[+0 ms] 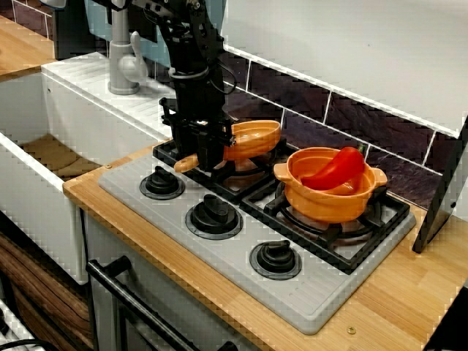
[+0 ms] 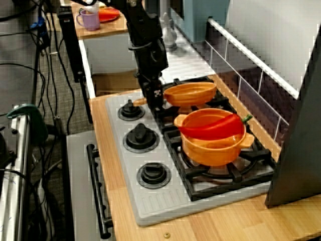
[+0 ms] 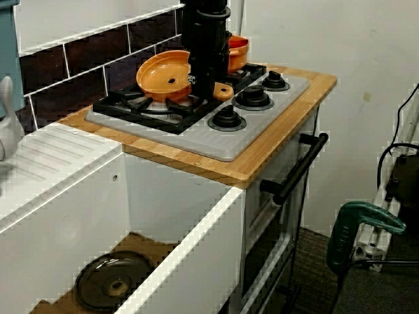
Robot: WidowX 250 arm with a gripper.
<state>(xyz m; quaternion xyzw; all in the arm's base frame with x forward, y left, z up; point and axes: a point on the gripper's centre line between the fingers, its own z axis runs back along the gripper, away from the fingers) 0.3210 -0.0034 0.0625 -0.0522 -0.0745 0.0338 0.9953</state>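
The end effector [image 1: 205,150] is clamped on the handle of the orange pan [image 1: 256,136], mid-frame above the stove [image 1: 241,281]. The handle's long axis runs lower left to upper right, with the bowl to the end effector's right. Further right, the orange pot [image 1: 329,201] holds a red pepper [image 1: 335,168].

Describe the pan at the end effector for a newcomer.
Find the grey stovetop, then its burner nearest the sink. The orange frying pan is tilted there, handle clamped in the end effector. Unlike the deep orange pot beside it, it is shallow and holds no red pepper.
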